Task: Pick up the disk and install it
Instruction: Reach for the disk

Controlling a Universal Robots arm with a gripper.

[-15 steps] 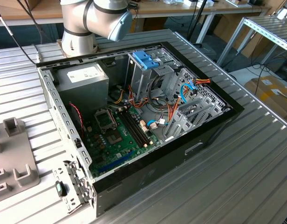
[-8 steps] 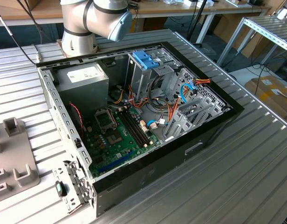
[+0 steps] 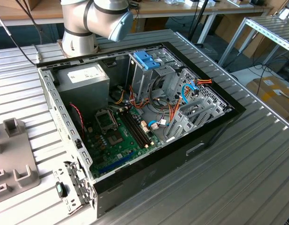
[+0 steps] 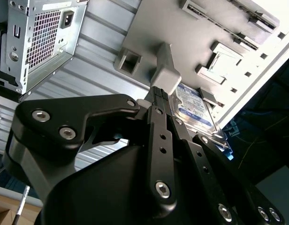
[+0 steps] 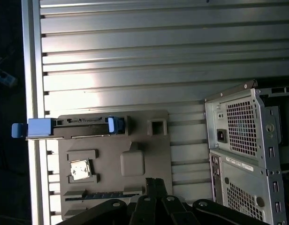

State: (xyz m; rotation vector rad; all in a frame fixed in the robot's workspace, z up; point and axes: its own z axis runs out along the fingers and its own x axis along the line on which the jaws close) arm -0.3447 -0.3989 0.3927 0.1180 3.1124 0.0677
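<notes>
In the exterior view we see the computer case [image 3: 54,101] lying open on the ribbed metal table [image 3: 229,187]; the base of the arm [image 3: 95,18] stands behind it; inside the case a blue latch [image 3: 147,59] sits on top of the grey drive cage [image 3: 140,77]; a grey fixture plate [image 3: 13,159] lies on the table at the exterior view's left, apart from the case.

In the second wrist view the black gripper [image 4: 156,91] has its two fingers [image 4: 159,117] pressed together with nothing between them; the disk [image 4: 193,110] stands on its edge in the fixture plate [image 4: 205,23], its white and blue label turned to us; it is just beside the fingers, and we cannot tell whether they touch it.

In the first wrist view the gripper [image 5: 151,180] is over the fixture plate [image 5: 111,161], fingers together and holding nothing; the disk [image 5: 69,127] shows edge-on along one border of the plate, the light-blue ends of its carrier visible, one end reaching out past the plate; the back of the computer case [image 5: 243,140] is beside the plate, not touching it.
</notes>
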